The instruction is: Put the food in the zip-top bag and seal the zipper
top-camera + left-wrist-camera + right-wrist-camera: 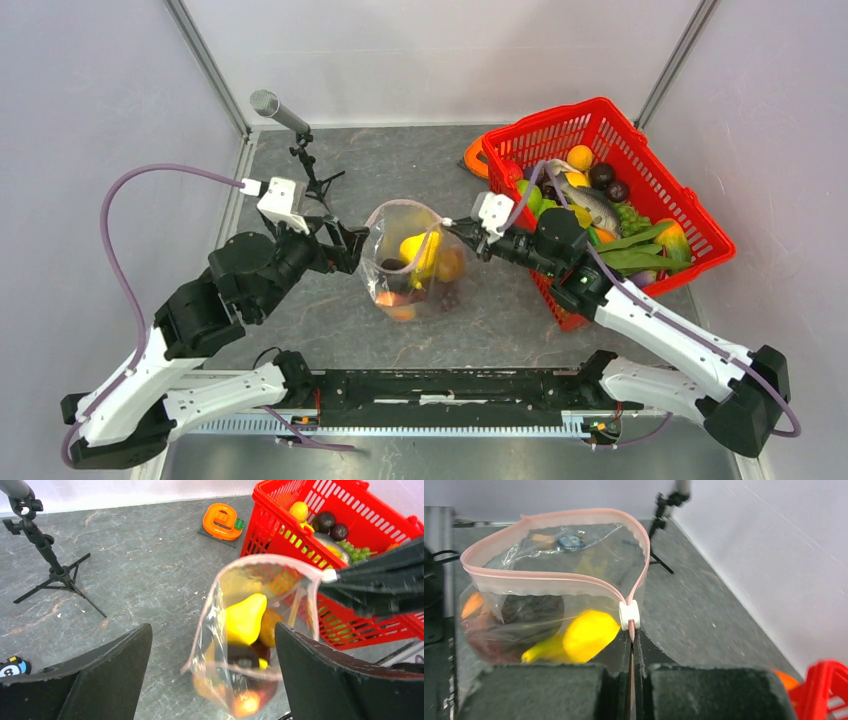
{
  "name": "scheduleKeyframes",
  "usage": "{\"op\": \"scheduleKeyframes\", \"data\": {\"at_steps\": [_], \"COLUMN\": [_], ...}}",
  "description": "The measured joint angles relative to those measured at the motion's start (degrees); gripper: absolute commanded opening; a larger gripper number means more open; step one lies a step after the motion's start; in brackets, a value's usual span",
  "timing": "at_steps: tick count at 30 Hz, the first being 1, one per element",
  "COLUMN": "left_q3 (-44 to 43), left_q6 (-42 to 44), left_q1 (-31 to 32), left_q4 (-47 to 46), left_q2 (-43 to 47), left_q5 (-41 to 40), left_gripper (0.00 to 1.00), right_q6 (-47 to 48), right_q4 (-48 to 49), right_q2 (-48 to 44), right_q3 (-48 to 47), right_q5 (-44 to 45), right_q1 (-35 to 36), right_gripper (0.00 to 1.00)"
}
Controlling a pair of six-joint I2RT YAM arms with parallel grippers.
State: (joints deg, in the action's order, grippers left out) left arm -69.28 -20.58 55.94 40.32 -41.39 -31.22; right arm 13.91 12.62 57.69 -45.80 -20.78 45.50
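Clear plastic forms the zip-top bag (415,260), which I see hanging above the middle of the table (400,160), between the two arms. Its mouth gapes upward; the pink zipper (549,577) runs as an open loop around it, and the white slider (629,615) sits at the end nearest the right arm.

1. Right gripper (632,645): fingers together, clamped on the bag's edge just below the slider.
2. Left gripper (350,245): fingers spread wide apart, holding nothing. It sits just beside the bag's left side, the bag showing between the two fingers in the wrist view. I cannot tell whether either finger touches the plastic.
3. Bag contents: a yellow pear-shaped fruit (245,617), a banana (541,652), an orange fruit (450,265) and a dark piece underneath that I cannot identify.
4. Remaining food: green grapes (630,215), dark round fruits (608,180) and other pieces lie in the red basket (600,105) at the far right corner of the table.

An orange ring-shaped object (222,522) lies just beside the basket's left wall. A microphone stand (300,150) rises near the far left corner.
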Motion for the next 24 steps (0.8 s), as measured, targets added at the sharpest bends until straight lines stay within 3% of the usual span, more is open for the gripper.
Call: {"op": "scheduleKeyframes", "data": {"at_steps": [6, 13, 17, 21, 24], "left_q3": [2.1, 9.7, 12.57, 15.76, 18.36], "left_q6": [2.16, 2.19, 2.16, 1.79, 1.11], "left_q1": [0.0, -1.92, -9.66, -21.68, -26.8], "left_q4": [1.11, -0.55, -2.73, -8.79, -14.45], "left_q2": [-0.02, -3.13, -3.21, -1.84, -1.86], "left_q5": [2.93, 7.3, 13.77, 25.14, 34.03], "left_gripper": [1.0, 1.0, 1.0, 1.0, 1.0], "right_q6": [-4.02, -6.03, -6.14, -6.12, -6.12], "right_q4": [-3.69, -4.11, -4.09, -4.07, -3.85], "right_q2": [4.87, 4.83, 2.67, 0.7, -0.07], "right_q3": [-3.19, -3.06, -1.44, 0.13, 1.07], "right_q5": [9.64, 12.09, 12.07, 12.04, 11.87], "right_q1": [-3.06, -5.62, -6.05, -6.38, -6.62], "right_gripper": [0.0, 0.0, 0.0, 0.0, 0.0]}}
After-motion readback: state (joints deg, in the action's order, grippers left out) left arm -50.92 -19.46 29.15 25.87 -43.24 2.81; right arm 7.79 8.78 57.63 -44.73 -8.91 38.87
